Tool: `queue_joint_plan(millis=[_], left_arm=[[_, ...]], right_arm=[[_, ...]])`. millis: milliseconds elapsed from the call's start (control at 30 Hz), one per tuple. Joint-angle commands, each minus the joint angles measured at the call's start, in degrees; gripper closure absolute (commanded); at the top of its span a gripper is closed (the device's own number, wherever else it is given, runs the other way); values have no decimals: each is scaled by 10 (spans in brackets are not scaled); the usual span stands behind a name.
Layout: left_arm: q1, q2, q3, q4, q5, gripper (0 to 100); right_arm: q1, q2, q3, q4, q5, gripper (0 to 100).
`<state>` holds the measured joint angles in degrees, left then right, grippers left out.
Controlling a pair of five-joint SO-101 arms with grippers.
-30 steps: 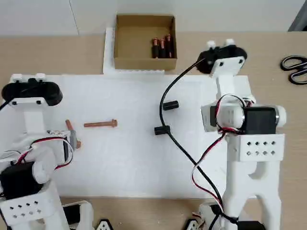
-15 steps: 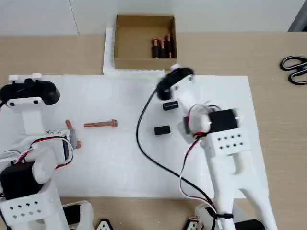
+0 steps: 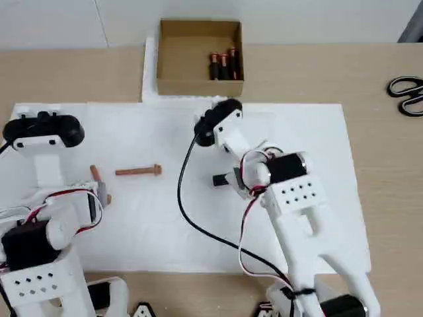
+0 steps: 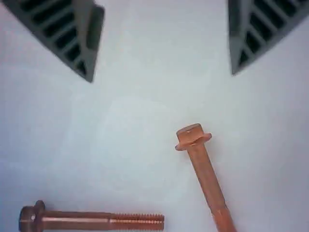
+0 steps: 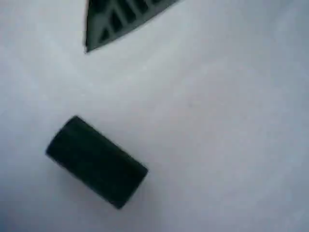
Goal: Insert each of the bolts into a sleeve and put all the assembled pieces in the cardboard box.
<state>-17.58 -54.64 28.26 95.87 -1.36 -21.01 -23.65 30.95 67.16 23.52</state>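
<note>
Two bolts (image 4: 205, 179) lie beneath the wide-open left jaws — right jaws, also apart, near a sleeve (image 5: 96, 162).

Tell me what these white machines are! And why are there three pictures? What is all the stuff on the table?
These are two robot arms sitting side by side at a table. The wide picture comes from a camera up above, looking down. It shows the left arm and the right arm over a white sheet.

The other two pictures come from small cameras on each arm's wrist, so everything looks very close. The left one shows the left gripper, a kind of pincer hand. It is open and holding nothing, above two copper-coloured bolts. The right one shows a black sleeve, a short tube that a bolt slides into.

At the back stands a cardboard box with three finished pieces already inside. A pair of scissors lies far off to the side.
</note>
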Motion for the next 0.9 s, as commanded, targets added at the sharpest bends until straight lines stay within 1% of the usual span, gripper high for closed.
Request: queue_joint_plan(millis=[0, 267, 600, 700, 867], left_arm=[[0, -7, 0, -15, 4, 825], [0, -7, 0, -13, 4, 825], [0, -7, 0, -12, 4, 825], [0, -7, 0, -12, 4, 825], [0, -7, 0, -12, 4, 825]], right_arm=[[-3, 29, -2, -22, 4, 775], [-14, 94, -3, -72, 12, 775], [-79, 125, -4, -73, 98, 775], [-80, 145, -4, -88, 114, 774], [-72, 198, -33, -119, 114, 774]])
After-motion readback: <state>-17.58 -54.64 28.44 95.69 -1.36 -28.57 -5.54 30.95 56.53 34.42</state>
